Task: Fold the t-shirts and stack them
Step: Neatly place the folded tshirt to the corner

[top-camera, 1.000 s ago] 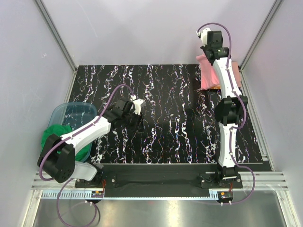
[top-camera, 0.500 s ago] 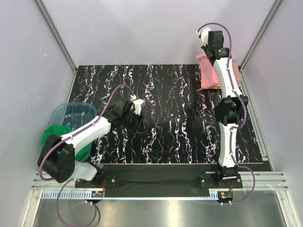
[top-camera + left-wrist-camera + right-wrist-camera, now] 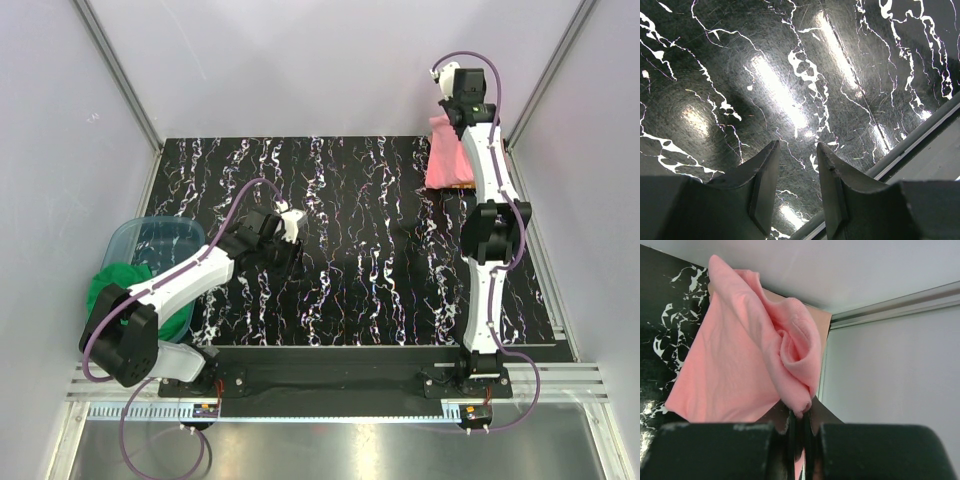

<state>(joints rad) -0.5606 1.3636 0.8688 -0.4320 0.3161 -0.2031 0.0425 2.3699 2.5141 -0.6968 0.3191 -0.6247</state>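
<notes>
A bright pink t-shirt [image 3: 444, 165] lies bunched in the table's far right corner. My right gripper [image 3: 801, 415] is shut on a rolled fold of it [image 3: 740, 365] and holds that fold up close to the corner walls. A duller salmon edge [image 3: 823, 324] shows behind the pink cloth, and a small orange and dark patch [image 3: 459, 185] peeks out under its near edge. My left gripper [image 3: 797, 150] hangs open over the black marbled table [image 3: 360, 250] left of centre, with nothing between its fingers.
A clear blue tub [image 3: 150, 243] stands at the left table edge, and green cloth [image 3: 118, 288] spills from it beside the left arm's base. Grey walls and aluminium rails [image 3: 525, 100] close in the back and both sides.
My right gripper has moved right toward the corner, with the pink cloth in it. The left arm has not moved.
</notes>
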